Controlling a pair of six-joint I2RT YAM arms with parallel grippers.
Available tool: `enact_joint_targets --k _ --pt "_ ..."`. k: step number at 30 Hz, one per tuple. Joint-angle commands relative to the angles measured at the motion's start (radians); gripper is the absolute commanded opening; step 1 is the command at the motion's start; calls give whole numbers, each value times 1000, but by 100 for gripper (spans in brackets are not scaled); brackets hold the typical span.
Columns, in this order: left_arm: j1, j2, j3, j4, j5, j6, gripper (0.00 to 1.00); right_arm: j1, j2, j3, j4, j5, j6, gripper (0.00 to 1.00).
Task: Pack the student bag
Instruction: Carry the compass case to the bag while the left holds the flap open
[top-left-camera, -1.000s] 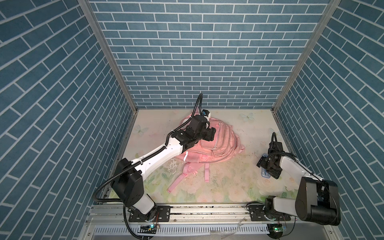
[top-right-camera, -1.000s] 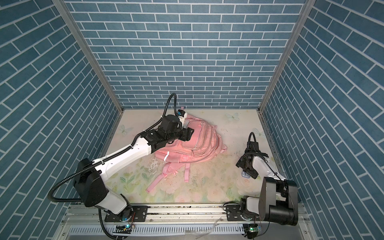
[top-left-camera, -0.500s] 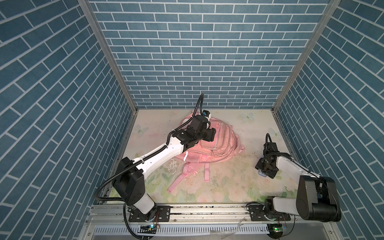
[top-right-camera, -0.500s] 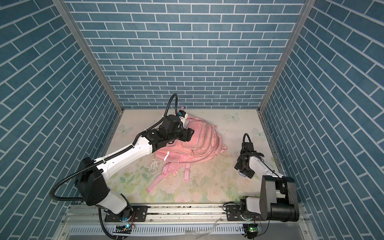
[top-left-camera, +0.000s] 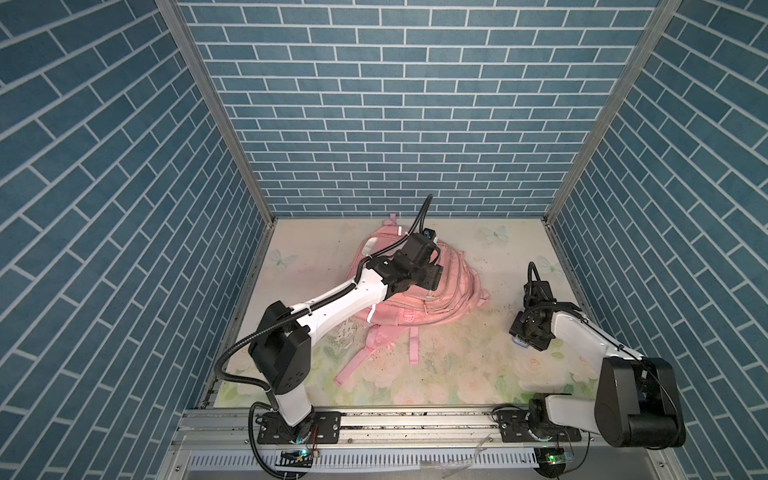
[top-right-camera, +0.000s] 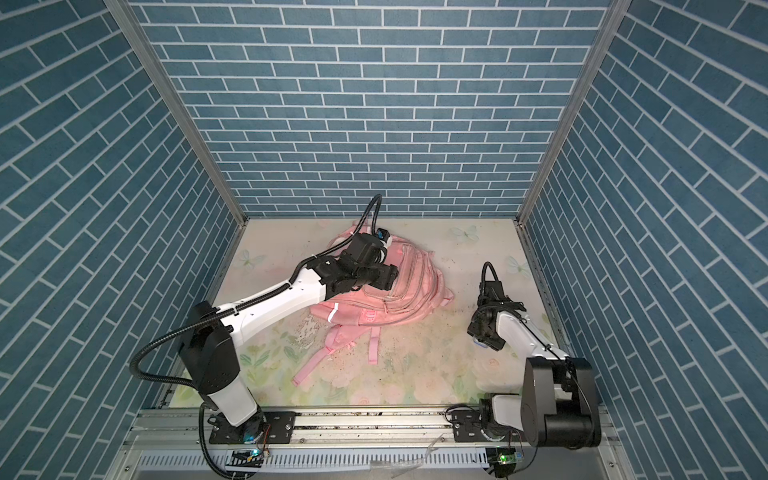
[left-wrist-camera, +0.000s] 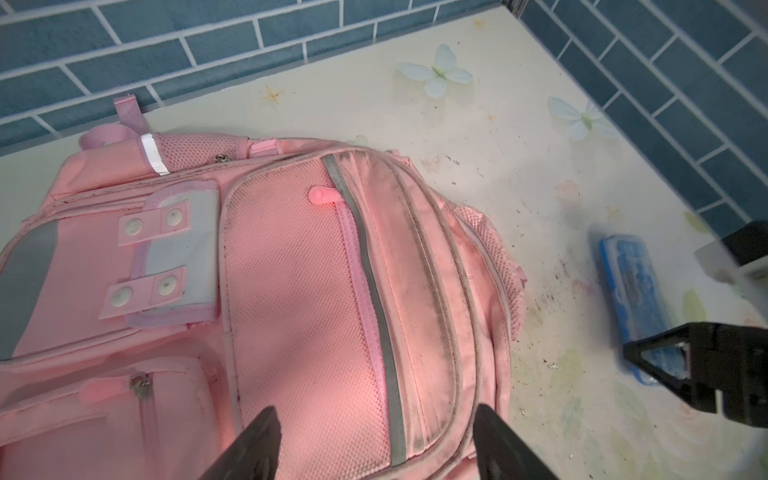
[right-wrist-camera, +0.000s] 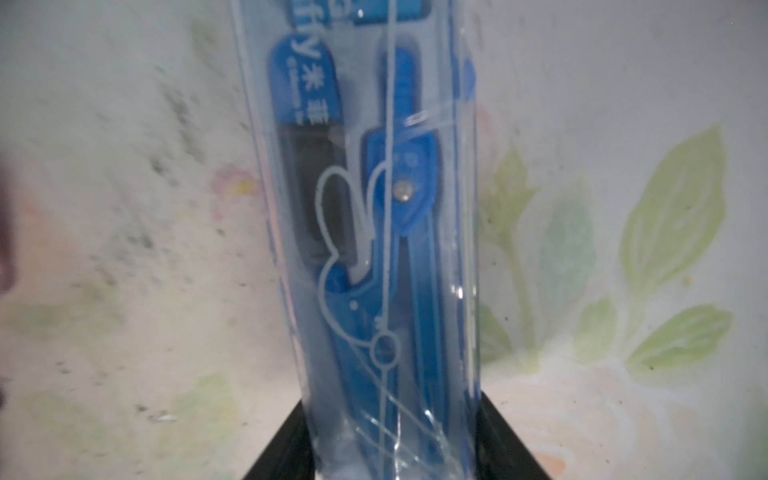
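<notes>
The pink backpack (top-left-camera: 455, 293), laid flat on the middle of the bench (top-left-camera: 478, 374) beneath the spread left jaws, is judged soft and floppy, best taken by a zip edge, while a blue case (right-wrist-camera: 390, 249) is flanked by the right jaws, grip not discernible.

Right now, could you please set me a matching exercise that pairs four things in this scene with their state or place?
Things:
1. student bag
2. clear case
3. left gripper
4. right gripper

States:
A. open, above the bag's front
B. pink, lying flat on the table
C. holds a blue compass, lies on the table apart from the bag
D. jaws on either side of the case

Pairs: 1-B, 2-C, 3-A, 4-D
</notes>
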Motion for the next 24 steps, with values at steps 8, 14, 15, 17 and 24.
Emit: enact_joint_targets --k 8,14,15,17,24 --pt "-97 222 206 -198 -88 5 73 32 -68 128 56 -79 -54 49" --pt "-107 372 379 -380 -238 -103 72 42 -118 87 128 -141 -67 46" --pt "-108 393 402 -407 -262 -124 71 41 -128 77 135 -145 -72 45" --pt "-107 419 435 -447 -306 -157 67 41 -145 61 149 -153 -85 44" --pt "-121 383 526 -462 -339 -189 11 49 -172 47 182 -205 -111 41"
